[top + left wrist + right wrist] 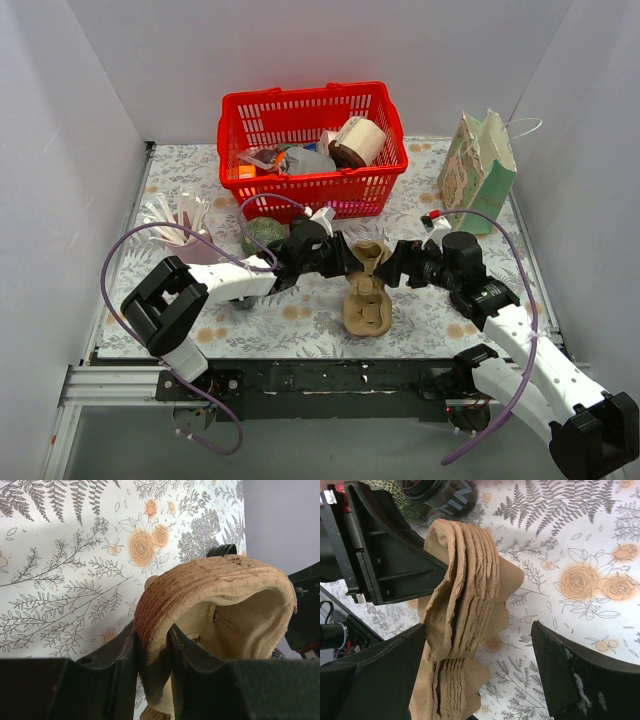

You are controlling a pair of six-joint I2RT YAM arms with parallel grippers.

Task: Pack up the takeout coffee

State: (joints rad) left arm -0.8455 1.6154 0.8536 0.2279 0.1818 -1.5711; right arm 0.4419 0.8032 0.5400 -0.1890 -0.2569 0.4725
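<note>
A stack of brown pulp cup carriers (365,295) stands tilted on the floral mat (470,330) between my two arms. My left gripper (347,256) is shut on the top edge of the stack; in the left wrist view its jaws (154,655) pinch the ribbed rim of the carriers (210,595). My right gripper (396,266) is open at the stack's right side. In the right wrist view its gripper (480,675) straddles the carriers (465,610), which rest against the left finger (375,680), with the right finger (585,680) well clear.
A red basket (300,185) with packets and a paper roll (358,142) stands at the back. A pale green gift bag (478,170) stands at the back right. A pink holder of white sticks (180,225) and a dark green object (262,235) sit left of the stack.
</note>
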